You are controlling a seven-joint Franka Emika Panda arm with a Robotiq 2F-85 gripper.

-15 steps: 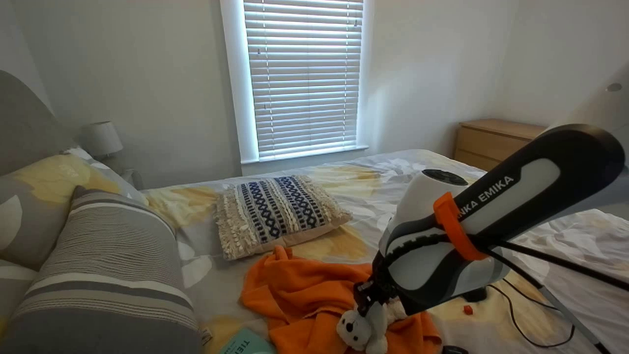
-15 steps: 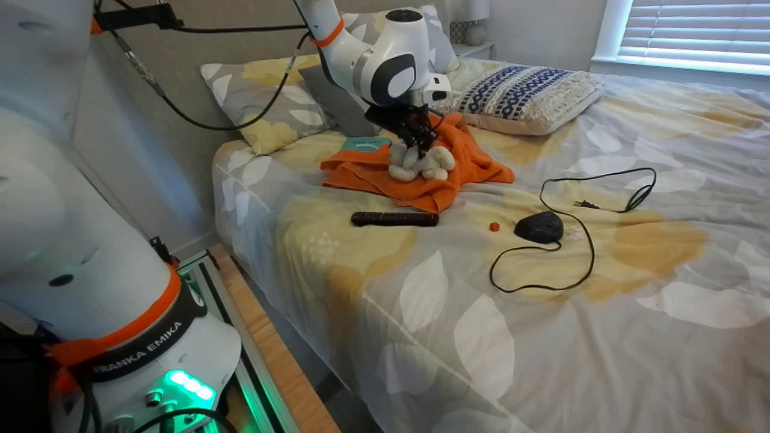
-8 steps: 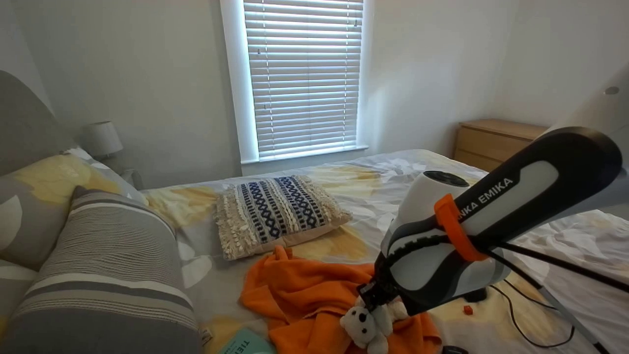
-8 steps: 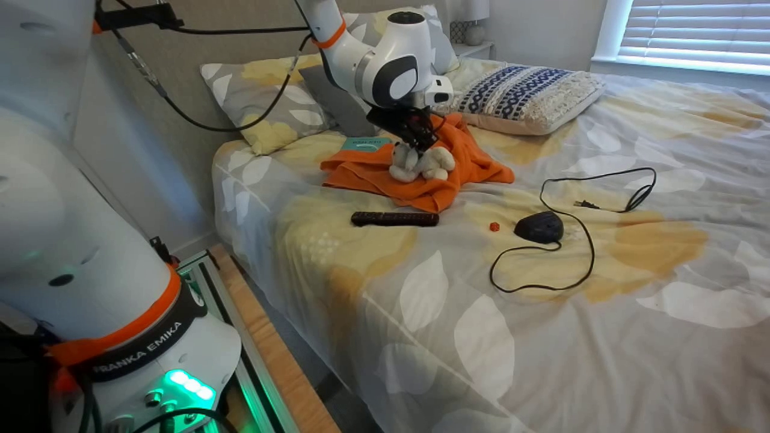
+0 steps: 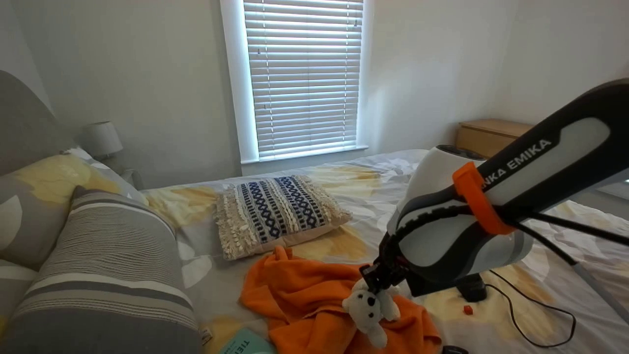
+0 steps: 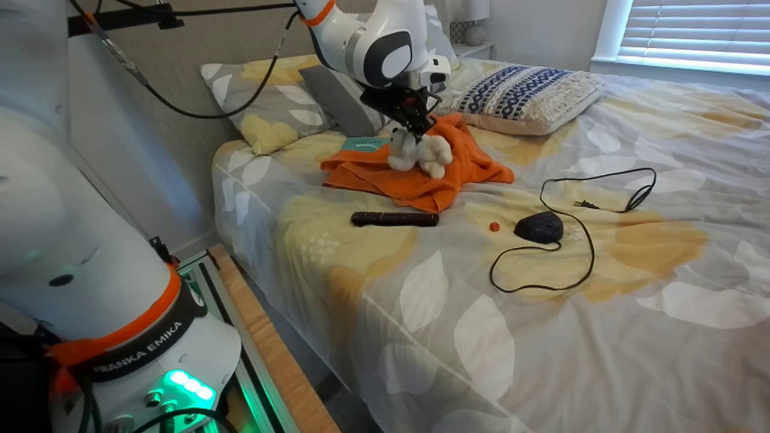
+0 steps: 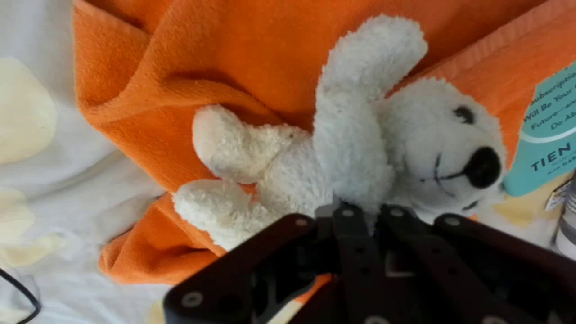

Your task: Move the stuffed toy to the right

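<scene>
The stuffed toy is a small white bear with a black nose; it shows in both exterior views (image 5: 366, 309) (image 6: 434, 157) and fills the middle of the wrist view (image 7: 297, 173). My gripper (image 7: 366, 213) is shut on the toy around an arm or the upper body beside the head, with white plush pinched between the fingertips. In both exterior views the black gripper (image 5: 376, 284) (image 6: 417, 128) is above the toy and holds it from the top. The toy hangs slightly raised over the orange cloth (image 5: 295, 285); whether its lowest part still touches the cloth is unclear.
A teal book (image 7: 546, 148) lies beside the cloth. A black remote (image 6: 395, 219), a small orange object (image 6: 494, 227) and a dark adapter (image 6: 539, 228) with a cable lie on the bed. A patterned cushion (image 5: 280, 211) and a grey striped pillow (image 5: 113, 275) lie near the head end.
My gripper has risen with the toy in it. The toy's head has lifted and turned, and its legs hang lower in an exterior view. The arm has drawn up; the cloth looks still.
</scene>
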